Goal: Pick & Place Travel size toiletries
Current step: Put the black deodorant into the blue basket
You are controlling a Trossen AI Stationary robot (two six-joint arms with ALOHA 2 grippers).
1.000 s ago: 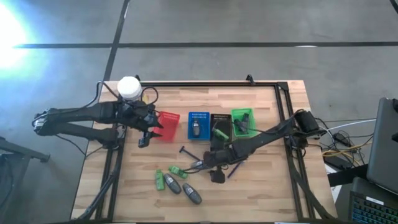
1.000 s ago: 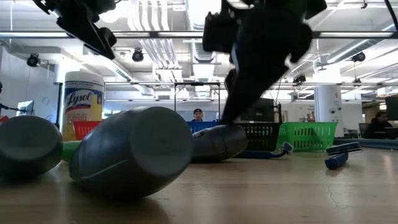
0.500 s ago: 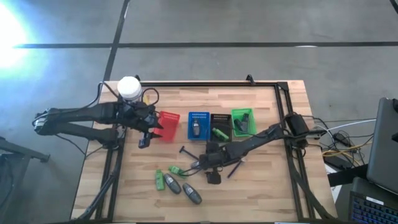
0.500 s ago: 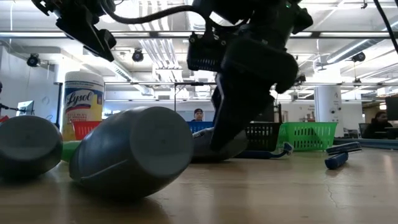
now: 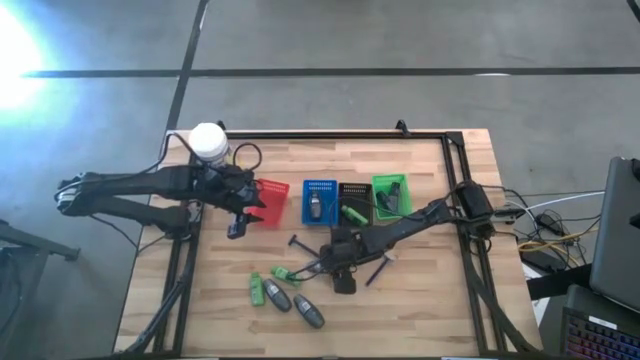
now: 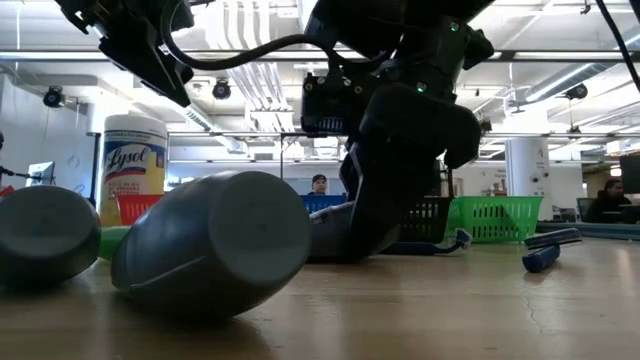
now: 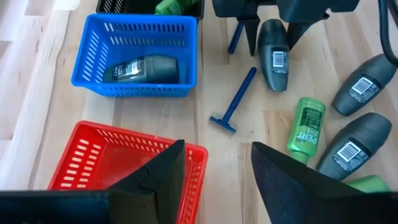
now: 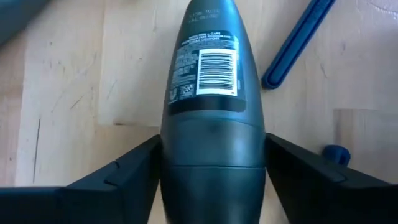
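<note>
Right hand [image 8: 211, 180] lowered around grey bottle [image 8: 210, 93], fingers narrowing

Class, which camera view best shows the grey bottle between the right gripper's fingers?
The right wrist view: the grey bottle fills it, barcode label up, a finger of the right gripper on each side. The left wrist view shows it small. In the high and low views the arm mostly hides it.

**Tally on the table**

Four baskets [image 5: 268, 187] [image 5: 320, 184] [image 5: 355, 187] [image 5: 388, 180]: red, blue, black, green.
Four grey bottles [image 7: 273, 56] [image 7: 140, 68] [image 7: 364, 87] [image 7: 348, 149], one at the right gripper [image 5: 343, 278], three away from it.
Three green bottles [image 7: 306, 121] [image 7: 174, 6] [image 7: 370, 182].
Three blue razors [image 7: 233, 102] [image 7: 235, 38], all near that gripper.
One white-capped canister [image 5: 208, 140], far off.
</note>
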